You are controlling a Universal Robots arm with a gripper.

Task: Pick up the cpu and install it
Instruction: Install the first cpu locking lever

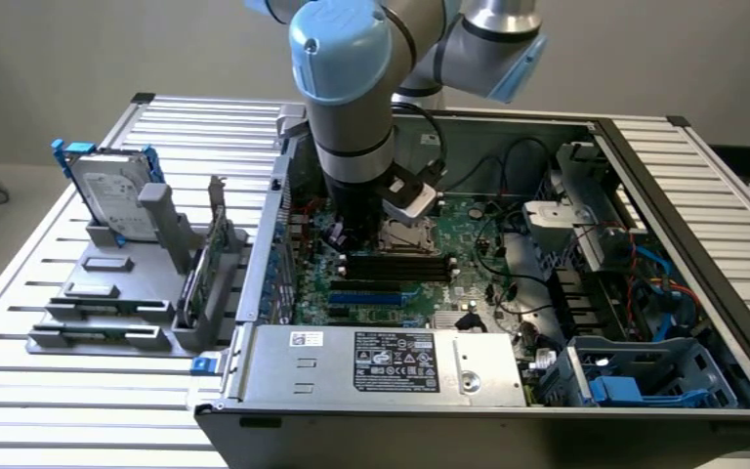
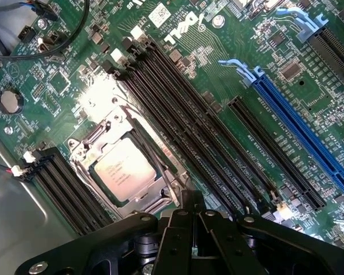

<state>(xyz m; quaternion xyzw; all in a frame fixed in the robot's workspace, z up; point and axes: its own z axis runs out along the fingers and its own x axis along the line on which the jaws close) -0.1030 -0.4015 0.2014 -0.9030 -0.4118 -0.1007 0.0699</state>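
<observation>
The cpu (image 2: 124, 170), a small square chip with a silver top, is lying flat inside the metal socket frame (image 2: 97, 134) on the green motherboard (image 2: 218, 51); as far as the wrist view shows, it is sitting square within the frame. The seating step is therefore judged done. The frame looks open around the chip, so any clamping of the socket is judged not yet done.

The gripper (image 2: 190, 223) is hanging just beside the socket, its black fingers pressed together with nothing between them; it is not touching the chip. In the exterior view the gripper (image 1: 349, 223) is reaching down into the open computer case (image 1: 687, 293), over the socket area.

Black memory slots (image 2: 178, 109) are running alongside the socket, and a blue expansion slot (image 2: 301, 134) is lying farther off. Outside the case, at the exterior view's left, a hard drive (image 1: 104, 186) with blue brackets is standing upright in a grey holder (image 1: 102, 327) on the slatted table (image 1: 36, 391).
</observation>
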